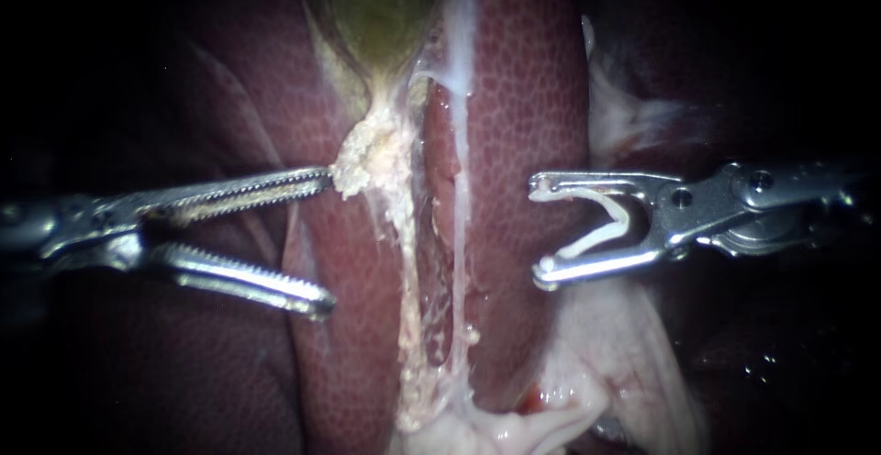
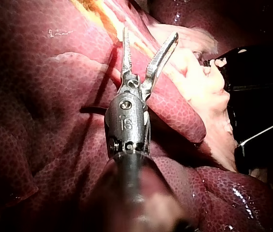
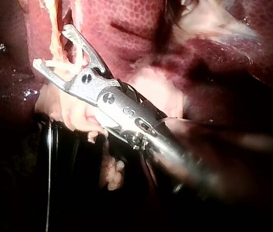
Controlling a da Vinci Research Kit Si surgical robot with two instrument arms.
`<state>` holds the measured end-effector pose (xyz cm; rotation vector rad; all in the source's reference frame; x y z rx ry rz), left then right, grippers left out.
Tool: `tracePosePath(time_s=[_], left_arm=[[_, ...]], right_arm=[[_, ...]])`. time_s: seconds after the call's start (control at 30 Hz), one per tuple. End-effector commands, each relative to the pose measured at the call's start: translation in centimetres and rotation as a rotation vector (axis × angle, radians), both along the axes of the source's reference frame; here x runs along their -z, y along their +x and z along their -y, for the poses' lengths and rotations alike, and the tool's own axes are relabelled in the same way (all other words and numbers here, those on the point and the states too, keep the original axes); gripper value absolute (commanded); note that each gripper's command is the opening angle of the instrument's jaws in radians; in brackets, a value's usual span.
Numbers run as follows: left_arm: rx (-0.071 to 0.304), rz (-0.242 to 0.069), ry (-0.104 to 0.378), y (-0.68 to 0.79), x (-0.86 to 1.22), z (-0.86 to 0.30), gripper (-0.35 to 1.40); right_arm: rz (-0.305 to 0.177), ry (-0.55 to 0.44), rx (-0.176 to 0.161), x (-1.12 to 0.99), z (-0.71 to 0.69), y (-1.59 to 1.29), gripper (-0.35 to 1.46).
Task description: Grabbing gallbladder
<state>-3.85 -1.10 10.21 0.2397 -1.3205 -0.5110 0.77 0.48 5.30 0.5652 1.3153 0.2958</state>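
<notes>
Reaching in from the left, the left instrument has its two toothed jaws spread wide, released, with nothing gripped between them. The tip of its upper jaw touches a pale clump of tissue, while the lower jaw lies apart from it over the dark red liver. The gallbladder shows as a greenish body at the top of the endoscope view, between two folds of liver. It narrows downward into that pale clump, and a frayed pale strand runs on below it.

The right instrument comes in from the right and sits well apart from the gallbladder, beside the strand. Its jaws stand apart but grasp a white V-shaped clip, one end seated at each jaw tip.

From the left wrist, the left instrument shows its parted jaws above liver. From the right wrist, the right instrument carries the clip between its jaws.
</notes>
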Motion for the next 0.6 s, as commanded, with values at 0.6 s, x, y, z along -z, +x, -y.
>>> tracePosePath(time_s=[0.6], left_arm=[[0.056,-0.01,0.009,0.05,-0.01,-0.4,0.62]], right_arm=[[0.001,0.006,-0.001,0.0,0.0,0.0,0.59]])
